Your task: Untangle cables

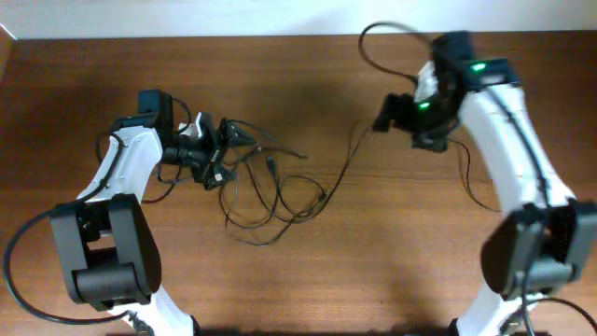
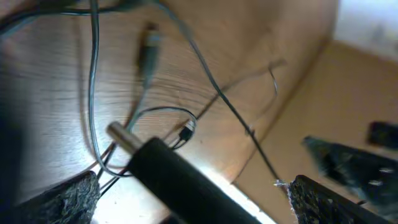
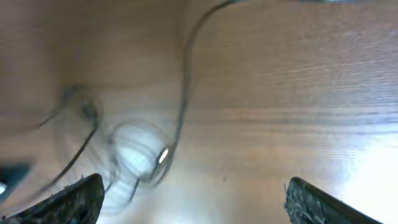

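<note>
Thin black flexible cables (image 1: 266,191) with small plug ends are lying in a loose knot of overlapping loops on the brown wood-grain table (image 1: 308,280). The knot is sitting left of centre, about midway between the far and near edges. One strand is running out of it toward the right edge and climbing toward the far edge, ending just beside the right gripper (image 1: 384,114). The left gripper (image 1: 213,154), black on a white arm, is hovering at the left side of the knot. In the left wrist view the cables (image 2: 93,93) are crossing the wood in several curves. A small pale connector (image 2: 149,46) is lying on the table toward the top of that view. A thick black cylindrical plug with a silver metal tip (image 2: 165,171) is showing large and close in the gap of the left gripper (image 2: 194,183). The dark textured fingers (image 2: 68,199) are standing wide apart and are not pressing on that plug. I cannot tell whether the plug is resting on the table or hanging. In the right wrist view a single cable (image 3: 183,106) is curving down across the wood into a blurred loop. The right gripper (image 3: 193,186) is also spread wide, with only table and that strand between its fingers (image 3: 323,199) and nothing held. Green lights (image 1: 478,67) are glowing on the right arm near the far edge.
</note>
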